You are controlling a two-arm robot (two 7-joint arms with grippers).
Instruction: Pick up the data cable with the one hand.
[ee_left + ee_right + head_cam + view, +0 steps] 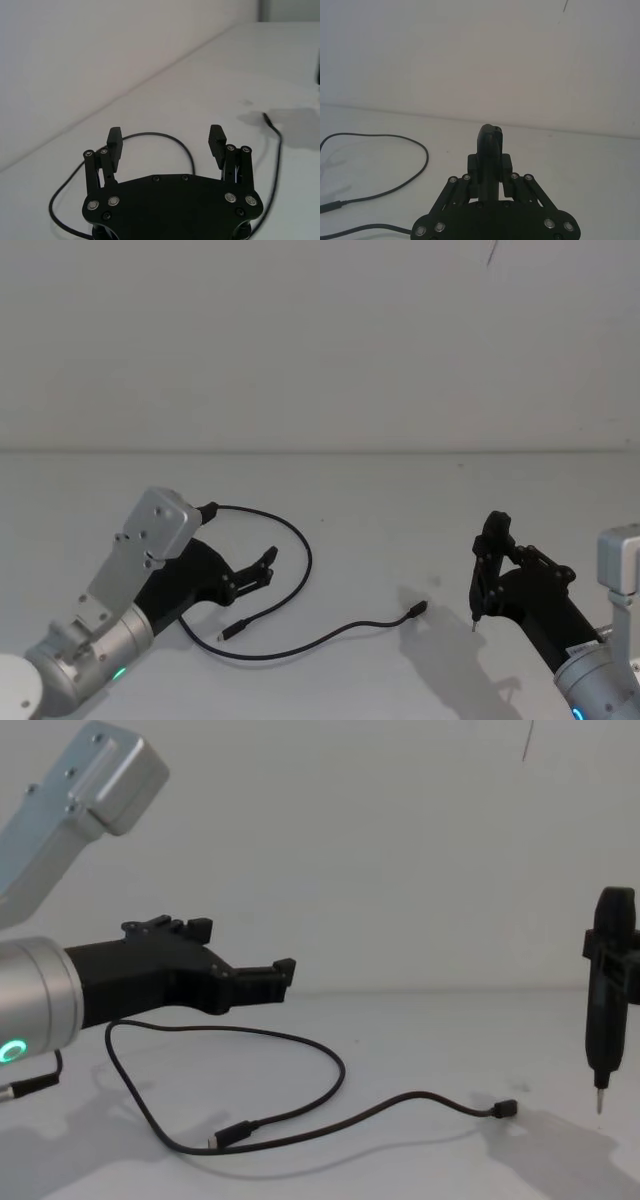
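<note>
Approach step; cable not gripped yet. At left, the left tool, a bulky black two-finger unit on a silver wrist: fingers spread, empty, hovering above the white table. The long thin black data cable lies loose on the table, looping beneath and ahead of it. At right, the right tool is clamped on a slim black metal-tipped stick. Next, likely: descend, straddle one strand, close at table level.

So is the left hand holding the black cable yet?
No, the open left gripper hangs clear of the data cable lying on the table; the right gripper grips a slim tool.
</note>
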